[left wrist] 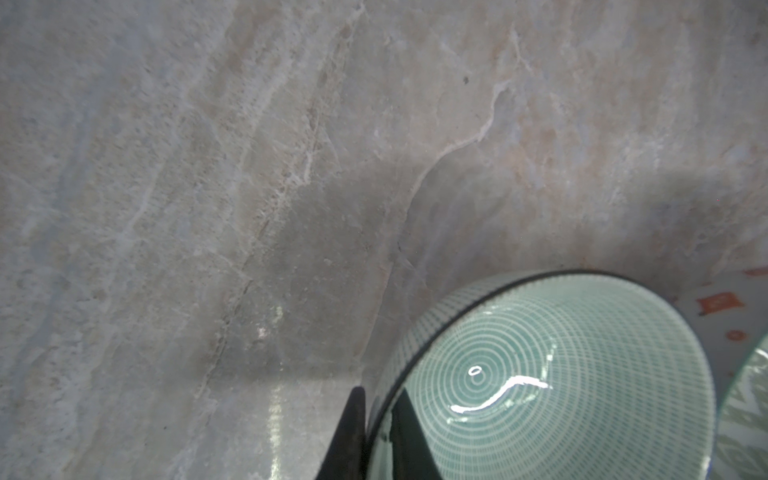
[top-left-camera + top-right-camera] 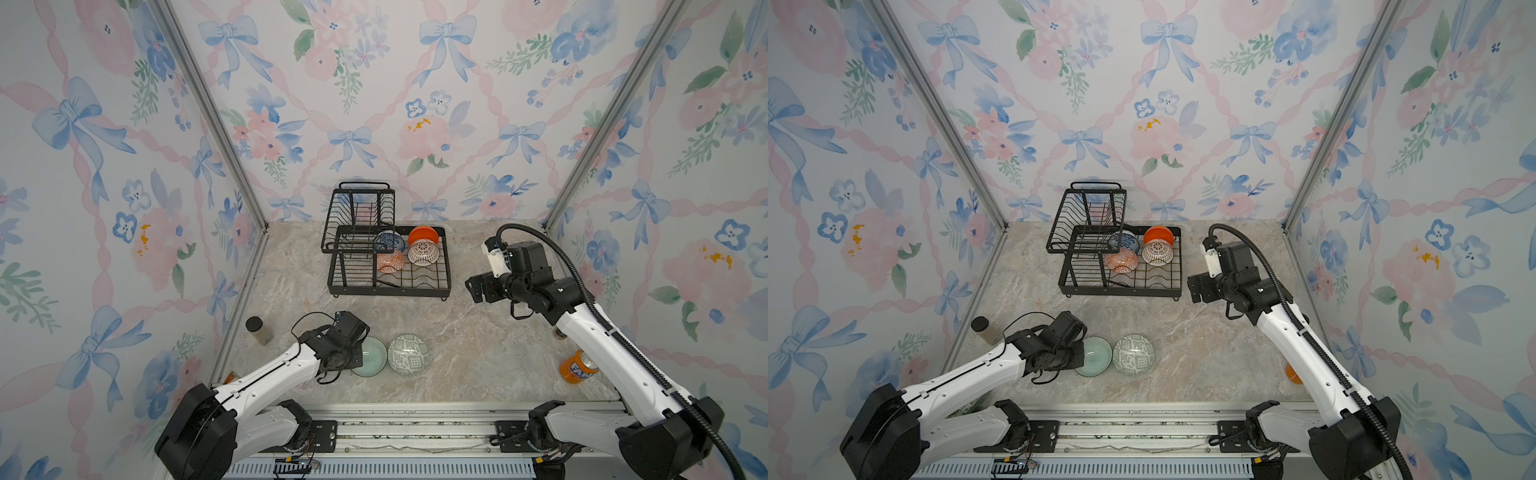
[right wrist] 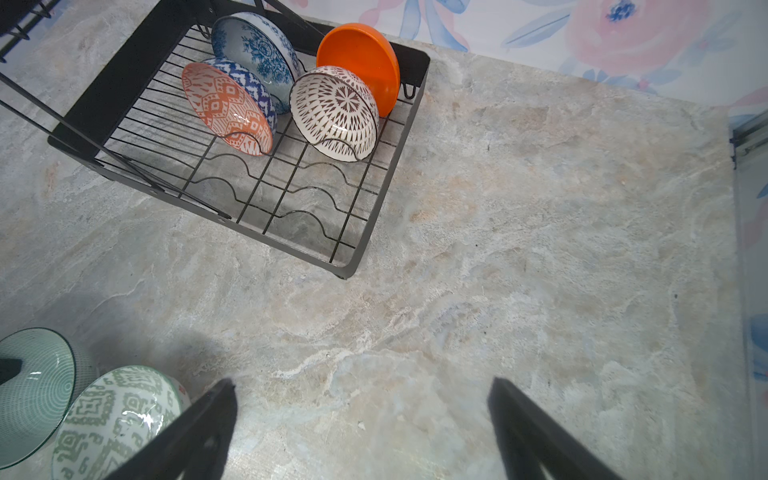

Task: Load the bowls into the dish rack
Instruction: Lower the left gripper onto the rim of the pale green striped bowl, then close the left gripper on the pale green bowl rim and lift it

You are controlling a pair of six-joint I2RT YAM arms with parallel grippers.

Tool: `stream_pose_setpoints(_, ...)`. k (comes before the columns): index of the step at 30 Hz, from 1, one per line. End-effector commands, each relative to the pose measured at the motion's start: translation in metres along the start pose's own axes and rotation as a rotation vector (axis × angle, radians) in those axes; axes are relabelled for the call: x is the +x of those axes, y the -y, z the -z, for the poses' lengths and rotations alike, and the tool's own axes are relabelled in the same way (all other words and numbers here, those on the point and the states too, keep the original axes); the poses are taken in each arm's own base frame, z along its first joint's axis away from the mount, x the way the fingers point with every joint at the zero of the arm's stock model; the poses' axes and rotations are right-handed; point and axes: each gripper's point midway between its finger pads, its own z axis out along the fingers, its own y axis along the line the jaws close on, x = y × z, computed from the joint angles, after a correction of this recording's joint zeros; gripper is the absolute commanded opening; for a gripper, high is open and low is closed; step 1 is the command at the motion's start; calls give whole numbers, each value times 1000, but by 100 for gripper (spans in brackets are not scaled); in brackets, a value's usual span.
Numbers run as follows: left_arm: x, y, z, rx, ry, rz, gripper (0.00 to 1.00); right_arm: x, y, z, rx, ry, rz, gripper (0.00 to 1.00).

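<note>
- Left tool [image 1: 379,409]: its two dark fingers straddle the rim of the celadon bowl [image 1: 561,374], one inside and one outside, pinching the thin wall. A rim grip probably suits a bowl too wide to span.
- That bowl sits mouth-up on the marbled counter [image 1: 208,166]. It is glossy, dark-edged and ringed with fine concentric lines.
- Just past it from the tool is the grey-green bowl [image 2: 408,354], its geometric inside showing. I cannot tell whether the two touch.
- Right tool [image 3: 363,386]: fingers spread wide and holding nothing, hanging over bare counter well away from both bowls.
- Ahead of that tool is the rack [image 3: 120,83], made of black wire. Four bowls stand on edge in its far wavy slots, which prop them upright. The near slots look free for the remaining two.
</note>
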Motion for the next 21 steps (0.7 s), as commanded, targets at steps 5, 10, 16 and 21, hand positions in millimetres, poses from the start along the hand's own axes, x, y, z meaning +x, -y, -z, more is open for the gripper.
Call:
stream_pose_setpoints(5, -3, -5, 2, -18, 27, -9, 5, 4, 2, 2, 1, -11, -3, 97)
stream_pose_setpoints(10, -14, -2, 10, -11, 75, -20, 0, 3, 2, 2, 1, -10, -4, 97)
stream_pose_setpoints(16, -32, 0, 23, 3, 127, -29, 0, 4, 2, 1, 1, -15, -2, 97)
stream_pose_setpoints(21, -44, 3, 36, 17, 186, -27, 0, 7, 2, 2, 1, -24, -4, 97)
